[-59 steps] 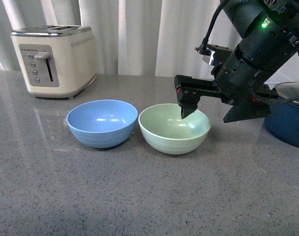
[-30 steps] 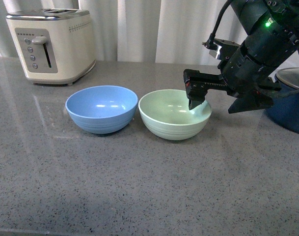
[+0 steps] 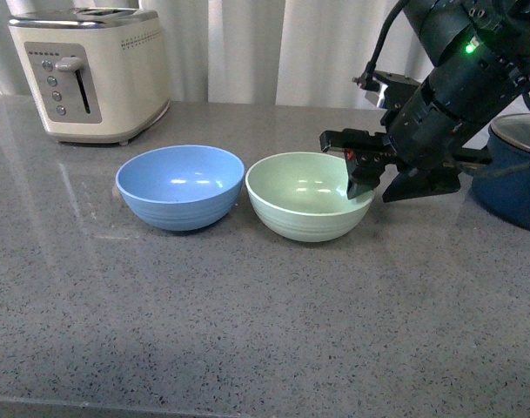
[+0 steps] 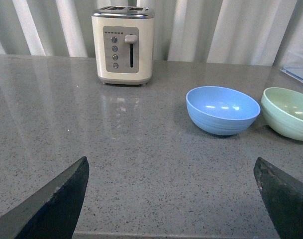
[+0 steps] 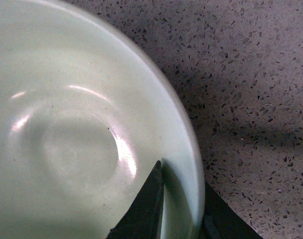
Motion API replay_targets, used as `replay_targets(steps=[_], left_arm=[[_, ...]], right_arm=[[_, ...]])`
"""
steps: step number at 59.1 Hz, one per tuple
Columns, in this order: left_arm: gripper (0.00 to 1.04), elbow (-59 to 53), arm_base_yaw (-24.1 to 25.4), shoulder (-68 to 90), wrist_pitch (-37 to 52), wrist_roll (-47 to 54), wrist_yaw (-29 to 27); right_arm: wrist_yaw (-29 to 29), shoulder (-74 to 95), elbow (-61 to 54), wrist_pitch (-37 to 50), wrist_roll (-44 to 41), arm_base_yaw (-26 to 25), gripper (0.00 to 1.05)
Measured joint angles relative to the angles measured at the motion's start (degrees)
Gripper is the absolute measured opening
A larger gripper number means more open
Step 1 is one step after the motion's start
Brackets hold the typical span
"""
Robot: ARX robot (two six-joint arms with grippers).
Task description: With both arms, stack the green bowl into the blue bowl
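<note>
The pale green bowl (image 3: 306,197) stands on the grey counter just right of the light-blue bowl (image 3: 179,186), almost touching it. My right gripper (image 3: 366,183) is shut on the green bowl's right rim, one finger inside and one outside; the right wrist view shows the rim (image 5: 188,149) clamped between the fingers (image 5: 149,204). My left gripper (image 4: 171,199) is open and empty, low over the counter well short of both bowls; its view shows the blue bowl (image 4: 222,110) and the green bowl (image 4: 289,112) ahead.
A cream toaster (image 3: 90,71) stands at the back left. A dark navy pot (image 3: 513,178) with a glass lid stands at the right, close behind my right arm. Pale curtains hang behind the counter (image 3: 247,322).
My right gripper has shifted right and lower on the green bowl, from over its inside to closed on its right rim. The bowls have stayed beside each other.
</note>
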Motion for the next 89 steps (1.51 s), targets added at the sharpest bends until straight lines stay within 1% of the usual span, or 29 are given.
replay_targets(steps=[4,5,25,37,47,57,64,89], left_arm=[[0.98,0.00,0.00,0.00,0.00,0.00,0.00],[0.98,0.00,0.00,0.00,0.00,0.00,0.00],[0.98,0.00,0.00,0.00,0.00,0.00,0.00],[0.98,0.00,0.00,0.00,0.00,0.00,0.00],[0.98,0.00,-0.02,0.00,0.00,0.00,0.00],[0.98,0.00,-0.02,0.00,0.00,0.00,0.00],[0.98,0.00,-0.02,0.00,0.00,0.00,0.00],[0.98,0.00,-0.02,0.00,0.00,0.00,0.00]], right_arm=[[-0.42,-0.70,-0.02,0.57,0.15,-0.02,0.01],[-0.20,-0.83,-0.02,0.52,0.13,-0.02,0.01],[0.87,-1.55,1.88,-1.77,-2.19,-0.90,0.01],[-0.52,-2.25,7.74,-4.31,-3.74,-0.72,0.01],[-2.29,-2.93,13.03,-6.32,-4.44,1.11,0.01],[-4.22,-2.49,18.43,-8.07,-4.74,5.18,0.01],[-4.90,-0.94,20.81,-8.61,-4.83,6.86,0.01],[-7.08,6.95,26.18,-9.38,-5.35,8.81,0.01]])
